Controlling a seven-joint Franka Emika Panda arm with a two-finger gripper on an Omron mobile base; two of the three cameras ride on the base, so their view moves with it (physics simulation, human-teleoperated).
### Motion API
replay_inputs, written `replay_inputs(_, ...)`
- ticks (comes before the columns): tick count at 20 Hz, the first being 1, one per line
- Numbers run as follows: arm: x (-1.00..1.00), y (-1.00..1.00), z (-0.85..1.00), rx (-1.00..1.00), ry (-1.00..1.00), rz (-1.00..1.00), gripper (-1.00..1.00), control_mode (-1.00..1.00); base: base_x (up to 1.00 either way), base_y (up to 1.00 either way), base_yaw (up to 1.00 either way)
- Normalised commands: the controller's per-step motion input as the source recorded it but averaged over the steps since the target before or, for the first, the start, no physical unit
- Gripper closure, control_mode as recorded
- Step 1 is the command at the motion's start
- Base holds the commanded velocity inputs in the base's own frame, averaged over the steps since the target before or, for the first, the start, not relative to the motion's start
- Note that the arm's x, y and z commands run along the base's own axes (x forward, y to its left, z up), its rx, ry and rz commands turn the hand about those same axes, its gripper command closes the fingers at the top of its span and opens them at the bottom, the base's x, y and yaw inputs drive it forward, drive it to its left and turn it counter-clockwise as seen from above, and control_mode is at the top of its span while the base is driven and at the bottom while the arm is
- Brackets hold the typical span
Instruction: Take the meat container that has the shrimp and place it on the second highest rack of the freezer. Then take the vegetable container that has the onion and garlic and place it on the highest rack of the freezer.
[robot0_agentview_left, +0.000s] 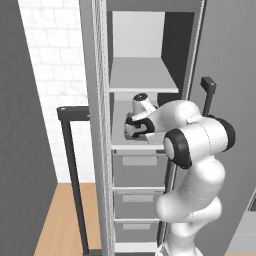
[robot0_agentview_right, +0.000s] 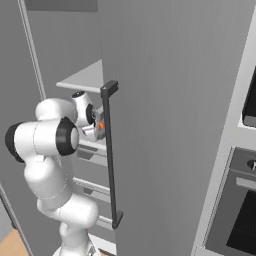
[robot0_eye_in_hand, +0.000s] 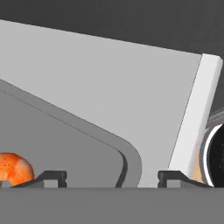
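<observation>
My gripper reaches into the open freezer, just above the second highest rack. In the hand view the grey meat container lies on that rack, its rounded corner between my two fingertips. An orange shrimp shows inside it at the lower left. The jaws stand wide apart, open around the container's corner and not pressing on it. From the right base view a spot of orange shrimp shows by my gripper. The vegetable container with onion and garlic is out of view.
The highest rack lies bare above my hand. Several closed drawers stack below. The freezer door with its dark handle stands open at my left, another dark handle at my right. An oven is at far right.
</observation>
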Motion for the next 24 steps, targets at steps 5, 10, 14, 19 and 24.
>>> replay_inputs(5, -0.96, 0.18, 0.59, 0.09, 0.01, -0.04, -1.0, -1.0, 0.0, 0.0, 0.0)
replay_inputs(10, -1.0, 0.31, 0.21, 0.08, 0.06, -0.03, -1.0, -1.0, 0.0, 0.0, 0.0)
replay_inputs(14, -1.0, 0.19, 0.02, 0.01, 0.0, 0.0, -1.0, -1.0, 0.0, 0.0, 0.0)
replay_inputs(19, -1.0, 0.02, 0.77, 0.05, -0.02, -0.05, -1.0, -1.0, 0.0, 0.0, 0.0)
replay_inputs(24, -1.0, -0.09, 0.87, 0.11, 0.0, 0.0, -1.0, -1.0, 0.0, 0.0, 0.0)
